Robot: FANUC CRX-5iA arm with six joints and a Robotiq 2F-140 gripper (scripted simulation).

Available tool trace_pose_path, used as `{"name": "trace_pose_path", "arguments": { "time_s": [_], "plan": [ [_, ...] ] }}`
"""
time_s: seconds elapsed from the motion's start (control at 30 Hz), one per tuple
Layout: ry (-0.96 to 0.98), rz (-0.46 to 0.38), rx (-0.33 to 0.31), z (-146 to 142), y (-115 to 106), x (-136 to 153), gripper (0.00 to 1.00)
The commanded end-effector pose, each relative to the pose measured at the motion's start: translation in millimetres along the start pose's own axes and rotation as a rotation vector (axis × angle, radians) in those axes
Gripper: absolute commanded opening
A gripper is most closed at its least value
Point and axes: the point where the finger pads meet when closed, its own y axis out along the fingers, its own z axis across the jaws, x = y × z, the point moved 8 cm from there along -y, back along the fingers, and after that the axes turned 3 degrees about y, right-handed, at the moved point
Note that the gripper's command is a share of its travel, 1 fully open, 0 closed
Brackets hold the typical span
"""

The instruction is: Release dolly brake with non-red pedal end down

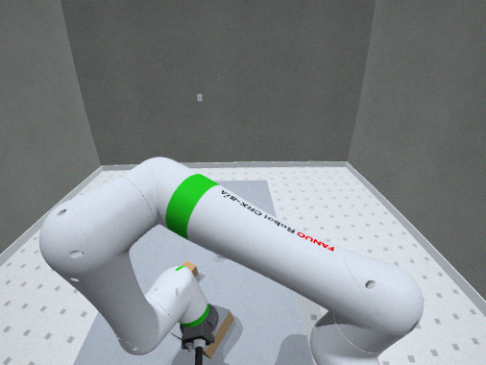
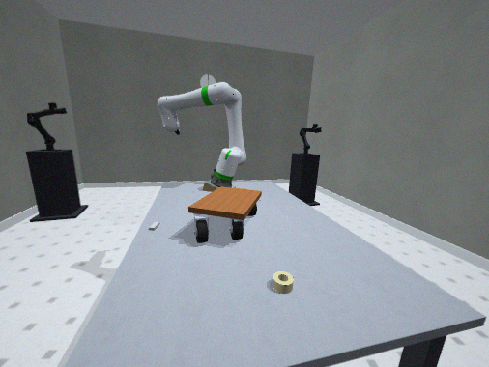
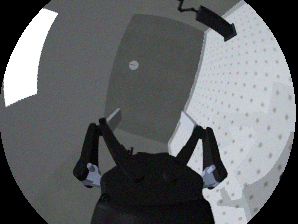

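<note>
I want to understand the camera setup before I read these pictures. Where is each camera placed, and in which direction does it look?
Top: high behind the arm, facing down and forward over the grey table; arm links fill it.
Exterior: beyond the table's far end, facing the whole arm, the wooden dolly and a tape roll.
Wrist: on the gripper, facing along the wide-open fingers toward wall and floor.
Top and exterior share the arm, table and dolly.
</note>
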Motion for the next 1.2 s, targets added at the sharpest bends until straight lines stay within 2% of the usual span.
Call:
{"name": "trace_pose_path", "arguments": {
  "time_s": [0.0,0.53,0.57,0.67,0.77,0.87,0.97,1.03,1.1,1.13,1.17],
  "plan": [
    [0.000,0.000,0.000,0,0,0,1.00],
    [0.000,0.000,0.000,0,0,0,1.00],
    [0.000,0.000,-0.001,0,0,0,0.00],
    [0.007,-0.018,-0.009,-4,-3,6,0.00],
    [0.031,-0.089,-0.040,-20,-17,29,0.00],
    [0.076,-0.238,-0.098,-48,-47,69,0.00],
    [0.131,-0.452,-0.163,-64,-73,87,0.00],
    [0.152,-0.549,-0.187,-76,-90,99,0.00],
    [0.152,-0.549,-0.187,-76,-90,99,0.00],
    [0.178,-0.686,-0.218,-86,-114,116,0.00],
    [0.178,-0.686,-0.218,-89,-122,123,0.00]
  ]
}}
